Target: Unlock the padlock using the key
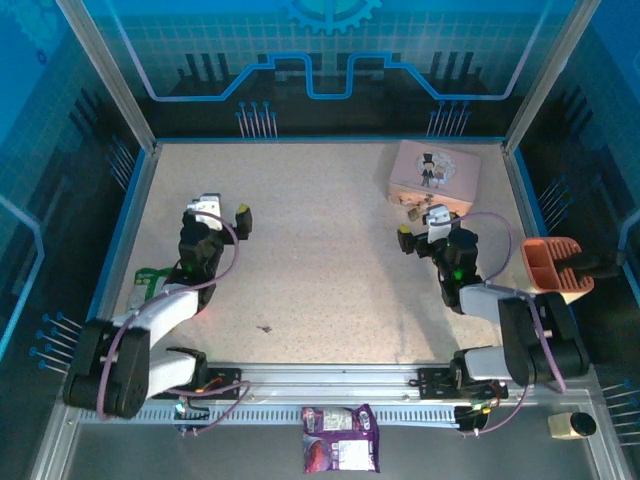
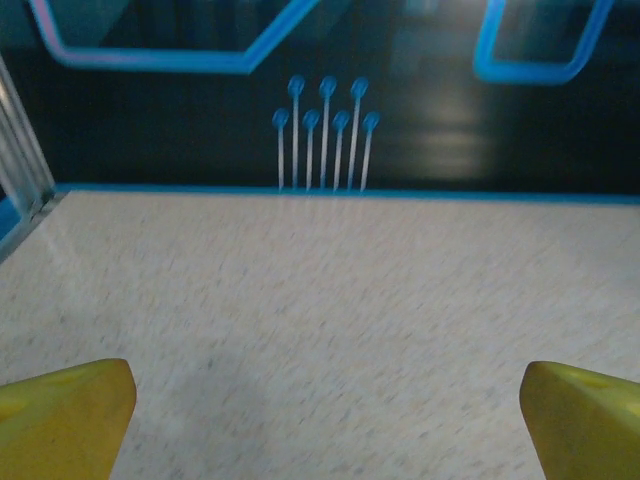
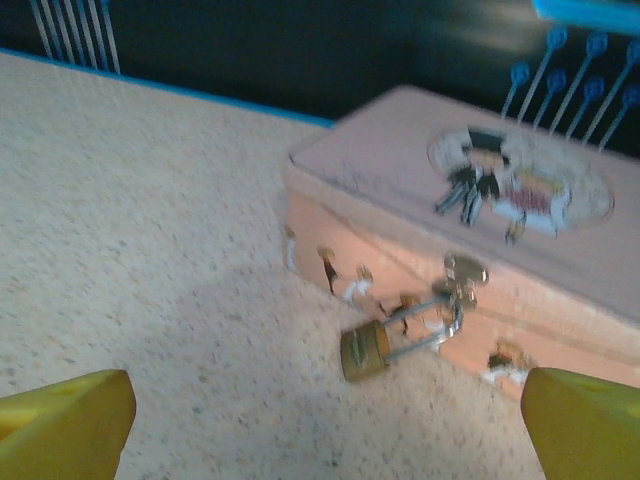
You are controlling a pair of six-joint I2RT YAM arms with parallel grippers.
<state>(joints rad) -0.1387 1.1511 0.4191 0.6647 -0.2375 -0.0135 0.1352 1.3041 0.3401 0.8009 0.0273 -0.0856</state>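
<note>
By the pink box (image 3: 400, 160), small brass padlock (image 3: 365, 351), thin silver U-shackle, left end effector (image 2: 325, 412) and right end effector (image 3: 330, 420) spread.

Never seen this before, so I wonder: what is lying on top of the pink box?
On the shut lid of the pink box lies nothing; there is only its cartoon picture. The padlock sits at its front, not on top. The inside is hidden.

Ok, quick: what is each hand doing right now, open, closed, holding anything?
Left hand: open, holding nothing.
Right hand: open, holding nothing; the padlock lies ahead of it, not gripped.
</note>
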